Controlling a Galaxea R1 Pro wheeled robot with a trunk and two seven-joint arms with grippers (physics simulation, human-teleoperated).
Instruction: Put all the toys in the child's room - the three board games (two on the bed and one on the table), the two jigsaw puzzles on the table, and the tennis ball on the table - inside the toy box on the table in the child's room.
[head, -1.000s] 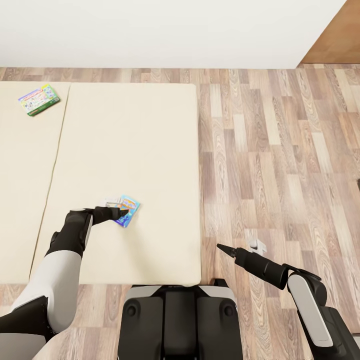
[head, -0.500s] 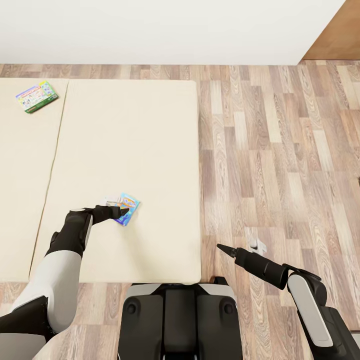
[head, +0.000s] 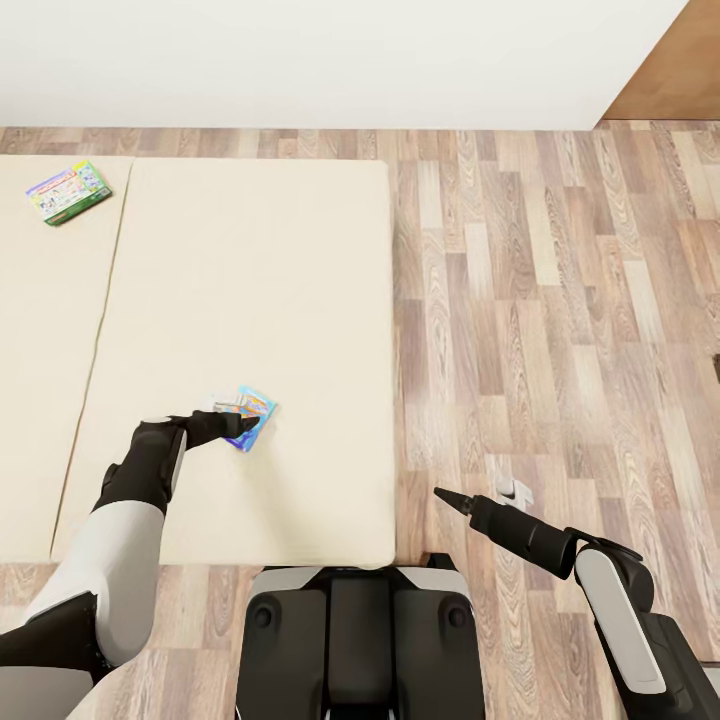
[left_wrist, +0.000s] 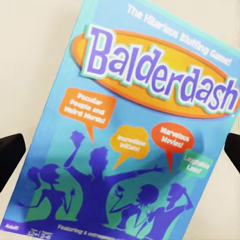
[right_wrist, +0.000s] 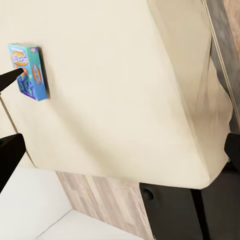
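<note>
Left wrist view: blue board game (left_wrist: 135, 135) between spread fingers of left gripper (head: 243, 425), ungrasped.

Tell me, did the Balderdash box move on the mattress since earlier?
No. The Balderdash box keeps its place relative to the mattress edge; only the camera shifted.

The low wide bed with two cream mattresses (head: 250, 300) lies in front of the robot and to its left. A thin flat blue printed board game box (head: 249, 417) lies on the near mattress, just past the left end effector (head: 245, 425). A second flat white-green-yellow game box (head: 67, 192) lies far back on the left mattress, well apart from the first. The brown-grey wood-plank floor (head: 560, 300) lies right of the bed, under the right end effector (head: 440, 493).
</note>
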